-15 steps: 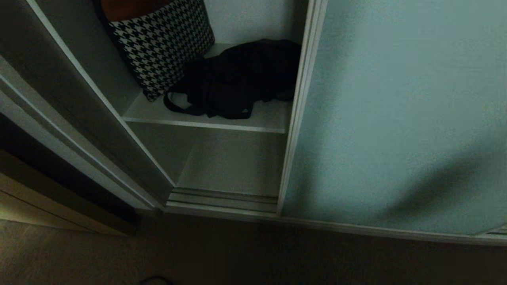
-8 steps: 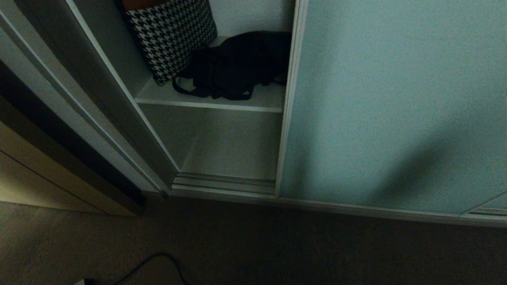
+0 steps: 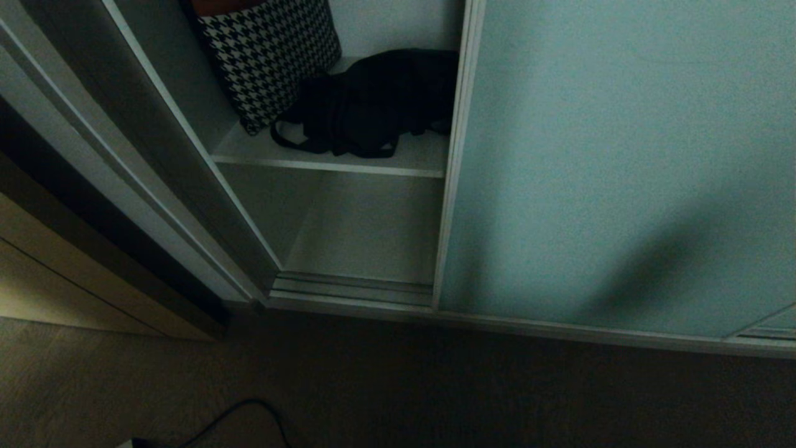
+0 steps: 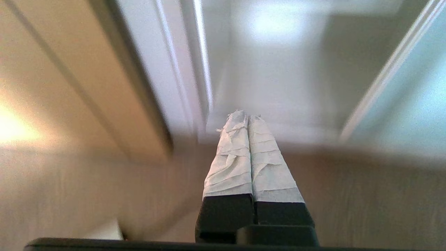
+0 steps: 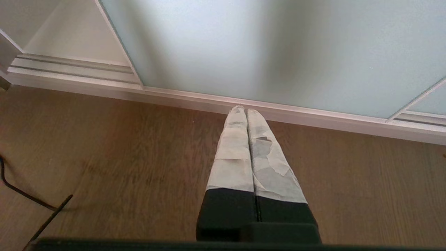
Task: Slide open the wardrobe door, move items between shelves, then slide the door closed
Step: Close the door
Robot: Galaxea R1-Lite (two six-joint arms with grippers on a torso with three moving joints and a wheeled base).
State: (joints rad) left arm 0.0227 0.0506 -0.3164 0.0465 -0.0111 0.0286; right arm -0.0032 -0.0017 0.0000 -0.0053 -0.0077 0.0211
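The frosted blue-green sliding wardrobe door [image 3: 609, 168] stands slid to the right, leaving the left compartment open. On the upper shelf [image 3: 329, 165] lies a floppy black bag [image 3: 379, 99] with a strap loop hanging toward the front edge, next to a houndstooth bag [image 3: 267, 56]. The shelf below [image 3: 367, 230] holds nothing. Neither arm shows in the head view. My left gripper [image 4: 248, 116] is shut and empty, pointing at the open compartment's floor track. My right gripper [image 5: 243, 109] is shut and empty above the wooden floor, in front of the door [image 5: 261, 48].
The silver bottom track [image 3: 351, 289] runs along the wardrobe's base. A beige wooden cabinet front [image 3: 56, 286] stands to the left of the wardrobe. A dark cable [image 3: 242, 414] lies on the wooden floor [image 3: 497, 398] near me, also the cable [image 5: 21, 195] in the right wrist view.
The whole head view shifted: the camera backed away from the wardrobe during the first half second, bringing more floor and the cable into view, then held still. The bags and door have not moved.
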